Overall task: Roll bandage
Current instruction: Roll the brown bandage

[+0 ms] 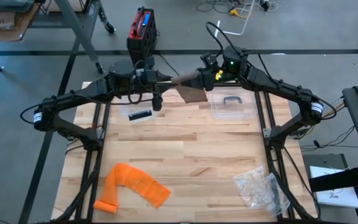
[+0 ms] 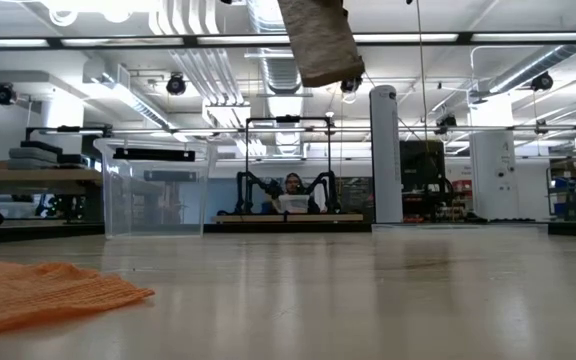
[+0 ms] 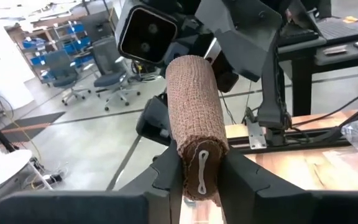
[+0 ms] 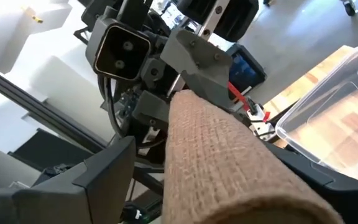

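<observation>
Above the pale wooden plank table (image 1: 185, 143), the left gripper (image 3: 201, 180) is clenching the tan, coarse-woven cylindrical bandage roll (image 3: 194, 121), the right gripper open around it.

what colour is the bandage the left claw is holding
Brown, a tan woven knit, on the bandage; the left wrist view shows it best.

The left tool (image 3: 201, 180) clamps a brown bandage roll (image 3: 194, 118) between its 2 fingers; the right tool is open around its far end.
</observation>
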